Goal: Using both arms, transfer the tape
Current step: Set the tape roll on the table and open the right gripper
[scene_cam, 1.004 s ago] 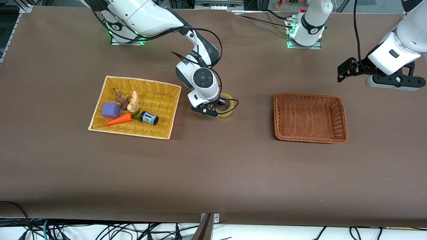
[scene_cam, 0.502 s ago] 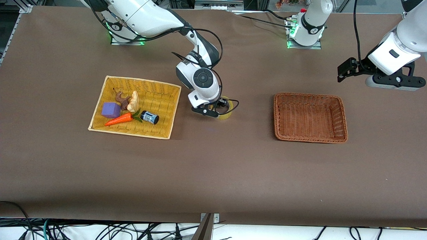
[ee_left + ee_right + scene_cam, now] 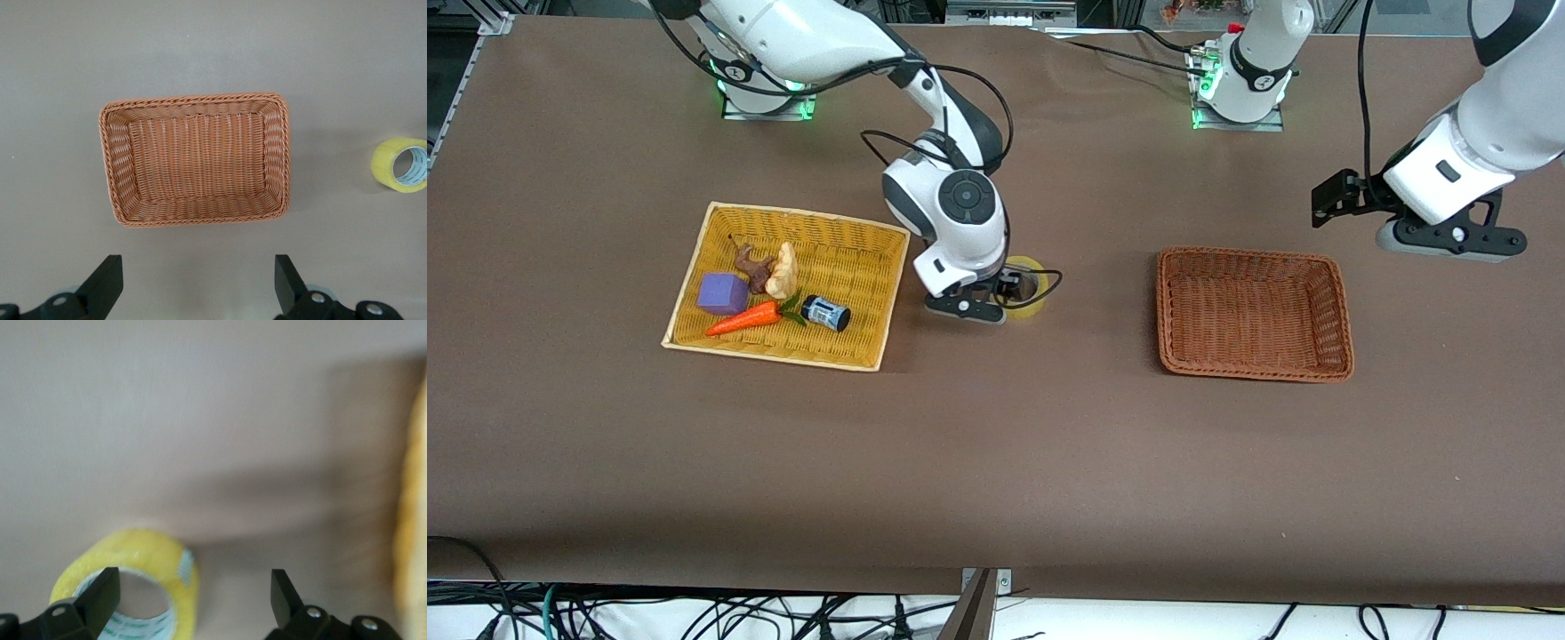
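The tape (image 3: pixel 1030 267) is a yellowish roll resting on the brown table between the two baskets, with its hollow centre facing up. My right gripper (image 3: pixel 1005 289) hangs just above it, open, and holds nothing. In the right wrist view the tape (image 3: pixel 133 550) lies under one finger (image 3: pixel 100 593) of that gripper (image 3: pixel 190 587), off to one side of the gap. My left gripper (image 3: pixel 1334 197) is up in the air over the table at the left arm's end, open and empty (image 3: pixel 197 273). The left wrist view shows the tape (image 3: pixel 383 160) past the brown basket.
An empty brown wicker basket (image 3: pixel 1254 373) (image 3: pixel 193 220) sits toward the left arm's end. A yellow wicker basket (image 3: pixel 783 356) toward the right arm's end holds a purple block (image 3: pixel 722 293), a carrot (image 3: pixel 743 320), a small dark bottle (image 3: pixel 824 314) and other pieces.
My right gripper has opened and let go of the tape, then shifted slightly toward the yellow basket. The tape stays on the table. My left arm has moved a little toward the brown basket.
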